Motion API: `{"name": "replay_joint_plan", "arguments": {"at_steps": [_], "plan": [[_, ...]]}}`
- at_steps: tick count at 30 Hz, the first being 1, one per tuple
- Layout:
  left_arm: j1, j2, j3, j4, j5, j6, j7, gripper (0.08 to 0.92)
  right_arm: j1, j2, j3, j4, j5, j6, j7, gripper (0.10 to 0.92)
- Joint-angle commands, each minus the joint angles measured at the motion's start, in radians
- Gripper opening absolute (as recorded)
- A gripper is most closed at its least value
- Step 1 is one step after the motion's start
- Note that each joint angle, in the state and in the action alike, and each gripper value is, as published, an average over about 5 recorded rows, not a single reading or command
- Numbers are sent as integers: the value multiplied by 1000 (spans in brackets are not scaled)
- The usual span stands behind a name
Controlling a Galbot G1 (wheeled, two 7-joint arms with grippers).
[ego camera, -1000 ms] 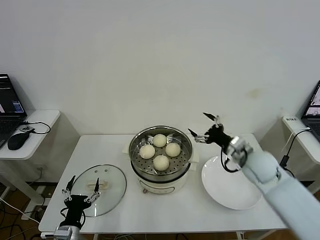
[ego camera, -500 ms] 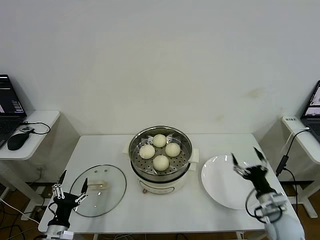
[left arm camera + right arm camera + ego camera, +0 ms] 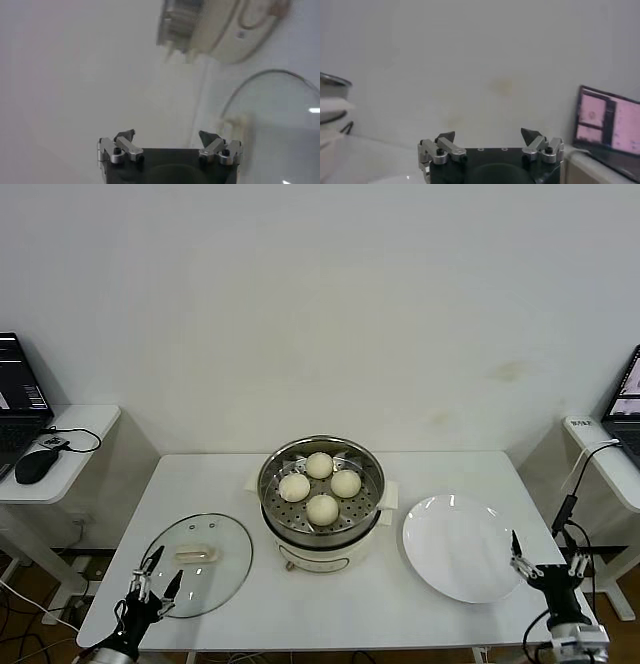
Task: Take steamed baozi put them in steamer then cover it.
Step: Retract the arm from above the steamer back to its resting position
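Observation:
Four cream-white baozi [image 3: 321,484] lie in the shiny steel steamer [image 3: 271,464] on its cream pot base at the table's middle. The glass cover [image 3: 200,569] with its cream handle [image 3: 196,555] lies flat on the table at the front left, also in the left wrist view [image 3: 280,125]. My left gripper [image 3: 152,584] is open and empty, low at the table's front left corner beside the cover. My right gripper [image 3: 548,564] is open and empty, low at the front right edge, just right of the white plate. Both wrist views show spread jaws holding nothing [image 3: 167,136] [image 3: 489,136].
An empty white plate [image 3: 460,546] lies right of the steamer. A side table with a laptop and mouse [image 3: 35,466] stands far left. Another side table with a laptop [image 3: 625,399] and cables stands far right; its screen shows in the right wrist view [image 3: 605,120].
My right arm has swung from beside the steamer down and back to the table's front right edge. My left gripper has dropped slightly at the front left corner.

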Motion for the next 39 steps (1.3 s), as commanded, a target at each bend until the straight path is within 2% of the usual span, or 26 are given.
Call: {"name": "replay_joint_plan", "arguments": {"at_steps": [1,30,39], "plan": [[-94,12,10,105,164,-12,28,823,-49,34,44,-37,-60,46,9,823],[-347,1,84,270,190,-9,65,823,-53,78,19,-63,-100,48,6,823],[-391,-16,101,316,200,-1,68,823,-46,76,13,-79,-104,44,2,823]]}}
